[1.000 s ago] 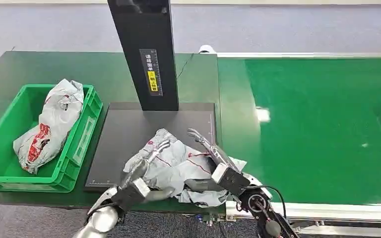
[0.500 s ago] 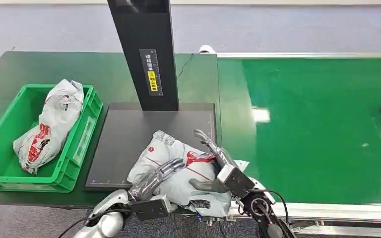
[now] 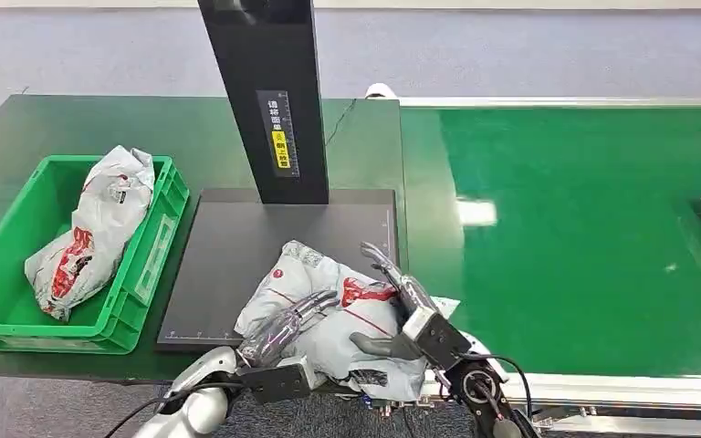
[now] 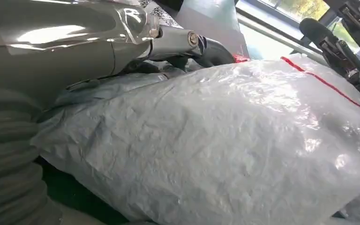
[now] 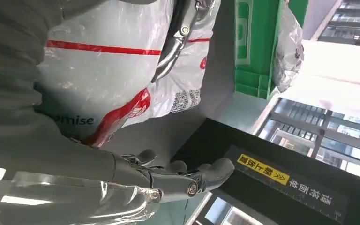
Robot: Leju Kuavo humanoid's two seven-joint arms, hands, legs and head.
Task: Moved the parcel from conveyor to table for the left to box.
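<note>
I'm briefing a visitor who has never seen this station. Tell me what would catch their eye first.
First, the crumpled grey parcel at the near edge of the black mat, with the left hand resting on it and the right hand at its other side. Next, the bright green box to the left, holding another parcel. Then the broad green conveyor to the right.

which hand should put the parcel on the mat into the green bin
Probably the left hand: it rests on the parcel on the side toward the green bin; the right hand is on the conveyor side.
</note>
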